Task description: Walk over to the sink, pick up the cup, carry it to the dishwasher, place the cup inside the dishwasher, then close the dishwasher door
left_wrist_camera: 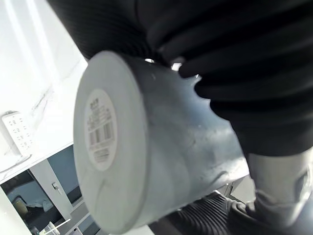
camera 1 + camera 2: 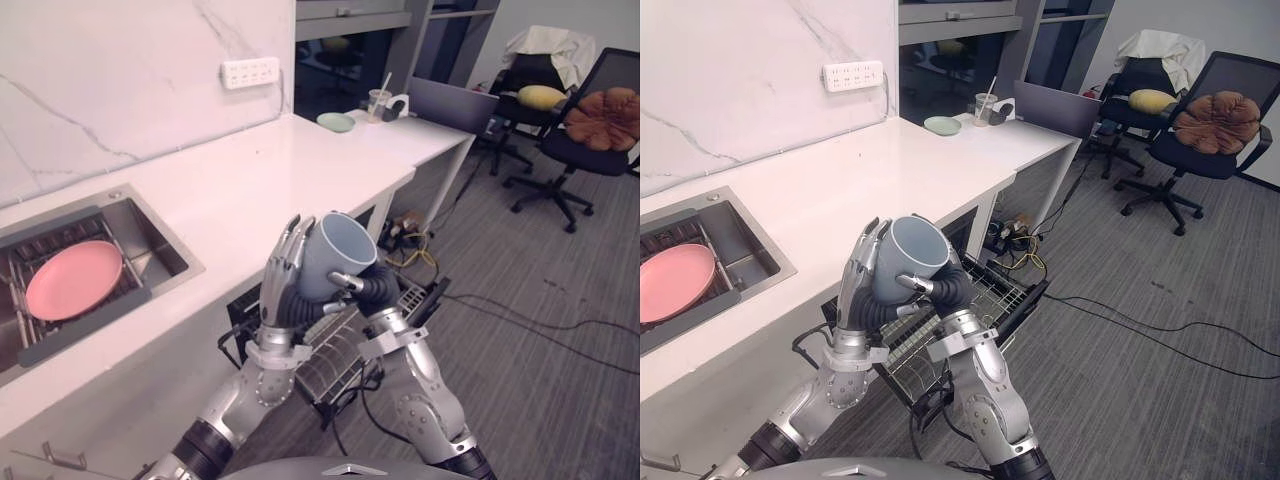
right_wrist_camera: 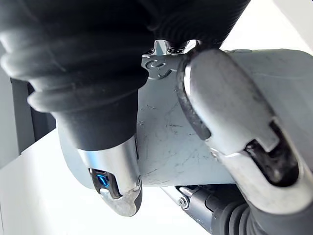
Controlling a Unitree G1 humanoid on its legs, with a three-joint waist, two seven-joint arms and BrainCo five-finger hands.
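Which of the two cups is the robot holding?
The grey-blue mug, gripped by the right hand with the left hand against it; the clear cup stands untouched on the far desk.

Looking at two silver-grey metal arms (image 2: pixel 245 395) here, rounded shells with black bands further up near the elbows, plus a shiny angular bracket (image 2: pixel 275 355) clamped on at each wrist. Got dark ribbed rubbery covers over the left hand (image 2: pixel 283 275) and right hand (image 2: pixel 372 287), then silver fingers (image 3: pixel 122 181) ending in dark tips. Up close, can spot a small screw head (image 3: pixel 182 201) and a tiny blue glint inside one fingertip.
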